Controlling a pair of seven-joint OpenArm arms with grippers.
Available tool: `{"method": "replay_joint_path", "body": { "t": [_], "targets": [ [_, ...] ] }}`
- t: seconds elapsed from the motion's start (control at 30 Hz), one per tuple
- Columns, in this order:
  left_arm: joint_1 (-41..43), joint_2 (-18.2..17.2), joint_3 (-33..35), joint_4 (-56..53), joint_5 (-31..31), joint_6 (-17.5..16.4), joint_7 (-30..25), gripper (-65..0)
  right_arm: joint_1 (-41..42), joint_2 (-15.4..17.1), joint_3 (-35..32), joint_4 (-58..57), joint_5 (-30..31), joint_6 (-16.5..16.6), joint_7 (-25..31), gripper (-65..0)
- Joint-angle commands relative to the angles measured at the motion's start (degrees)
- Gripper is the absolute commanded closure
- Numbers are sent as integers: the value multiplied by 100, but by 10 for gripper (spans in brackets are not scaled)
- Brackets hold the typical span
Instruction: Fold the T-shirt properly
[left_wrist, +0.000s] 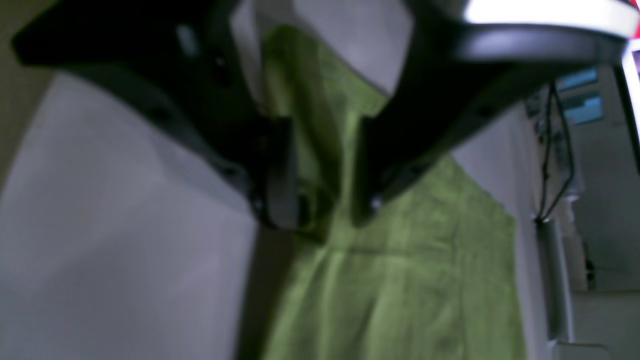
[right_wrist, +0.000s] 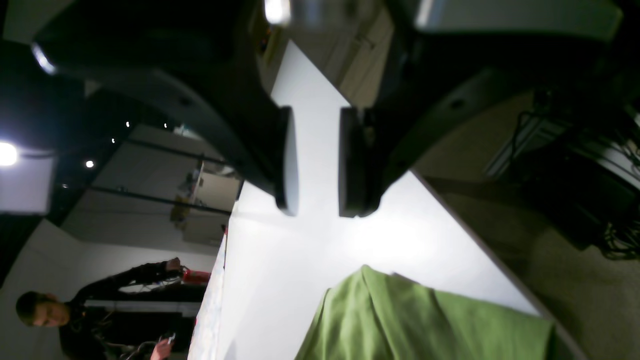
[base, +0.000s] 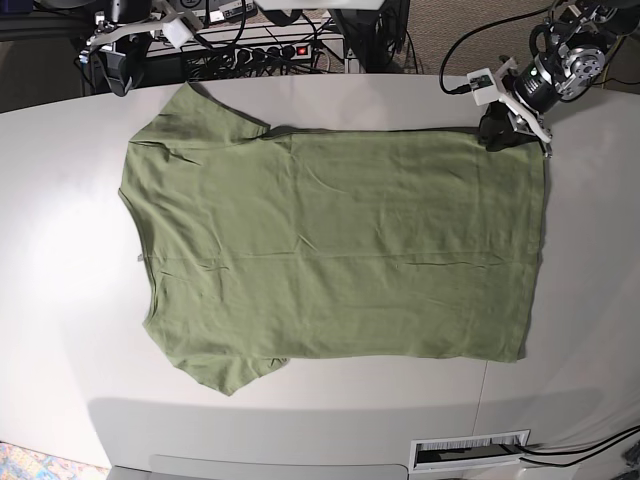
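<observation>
Olive-green T-shirt (base: 330, 250) lies spread flat across the white surface (base: 60, 250) in the base view, collar toward the left of the frame and hem toward the right. At the upper left of that frame the right hand (right_wrist: 317, 162) hangs above bare surface with its fingers spread and nothing between them, just off the sleeve. At the upper right, the left hand (left_wrist: 325, 170) sits at the shirt's hem corner, fingers parted with green cloth showing in the gap; whether it pinches the cloth cannot be told.

Left wrist view blurred, base view evenly lit, sharp
</observation>
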Motion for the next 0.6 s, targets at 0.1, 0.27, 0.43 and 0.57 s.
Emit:
{"method": "replay_joint_path", "body": {
  "t": [0.1, 0.27, 0.43, 0.57],
  "targets": [
    [50, -291, 28, -92, 85, -376, 459, 0, -50, 50, 22, 85, -116, -105, 0, -152],
    [55, -481, 28, 0, 85, -374, 490, 0, -52, 48, 22, 85, -264, -103, 0, -152],
    [326, -651, 28, 516, 90, -372, 581, 0, -52, 48, 22, 83, -1211, -616, -466, -152],
    [529, -647, 28, 966, 87, -374, 715, 0, -50, 48, 7, 85, -658, 74, -245, -167]
  ]
}}
